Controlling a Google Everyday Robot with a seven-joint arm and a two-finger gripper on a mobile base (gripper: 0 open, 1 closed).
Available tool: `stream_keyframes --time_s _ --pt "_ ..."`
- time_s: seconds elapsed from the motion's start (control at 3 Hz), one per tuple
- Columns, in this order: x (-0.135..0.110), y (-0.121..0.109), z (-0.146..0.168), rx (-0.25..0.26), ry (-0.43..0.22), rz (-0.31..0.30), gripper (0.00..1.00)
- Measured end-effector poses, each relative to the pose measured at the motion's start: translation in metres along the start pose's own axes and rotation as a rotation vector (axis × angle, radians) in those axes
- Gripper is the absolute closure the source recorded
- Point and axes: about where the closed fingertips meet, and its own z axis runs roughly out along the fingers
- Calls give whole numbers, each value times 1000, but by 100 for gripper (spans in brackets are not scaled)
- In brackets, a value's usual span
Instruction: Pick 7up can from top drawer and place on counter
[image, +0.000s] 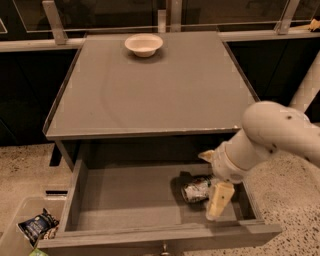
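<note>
1 7up can (196, 190) — laid on its side on the floor of the top drawer (125, 200), in the right half. 1 gripper (213, 179) — lowered into the drawer at the can's right end, its 2 fingers (220, 199) spread apart, not clamped. Counter (160, 95) — 1 bowl (143, 44) placed near the far edge.
</note>
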Motion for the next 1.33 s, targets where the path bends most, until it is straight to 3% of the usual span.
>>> stream_keyframes --time_s 0.33,0.67,1.0,1.33 --pt "13 -24 5 -84 -35 21 0" --pt "13 -24 5 -84 -35 21 0" --pt "10 -21 18 -49 7 43 0" --pt "10 -23 42 34 55 119 0"
